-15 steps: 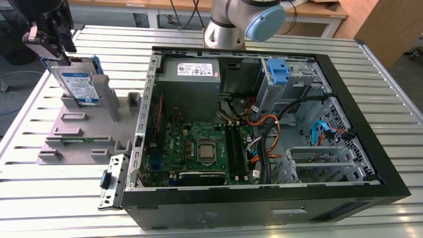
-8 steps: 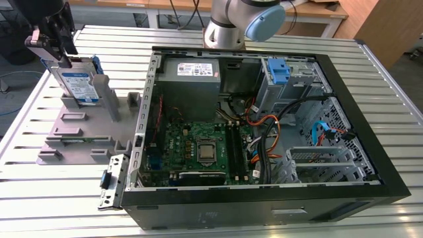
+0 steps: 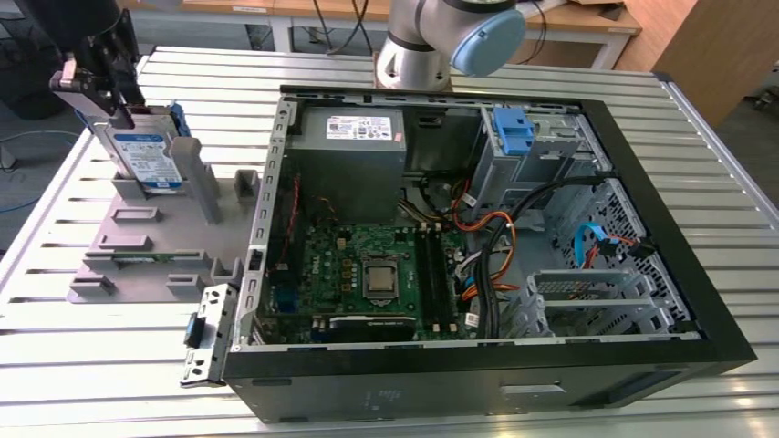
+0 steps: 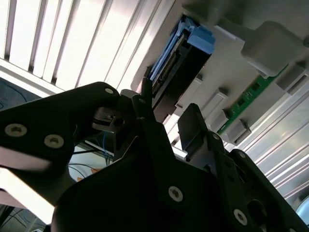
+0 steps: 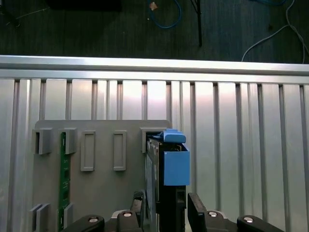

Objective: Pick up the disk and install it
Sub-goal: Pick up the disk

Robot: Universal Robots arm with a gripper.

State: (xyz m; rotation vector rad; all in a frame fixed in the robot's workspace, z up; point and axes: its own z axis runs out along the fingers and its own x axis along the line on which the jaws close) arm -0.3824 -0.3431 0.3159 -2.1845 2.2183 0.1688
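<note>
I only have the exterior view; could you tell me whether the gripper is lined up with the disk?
Observer: In the first wrist view the disk stands edge-on, in line with the gap of the gripper.
Operator: Thank you; are its fingers open?
Observer: Yes; in the second wrist view the fingers stand apart with the disk's end between them.

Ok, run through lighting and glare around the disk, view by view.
Exterior view: even light, the disk clear of glare. Second wrist view: table slats glare white, the gripper in shadow. First wrist view: bright bands on the slats, the disk evenly lit.
</note>
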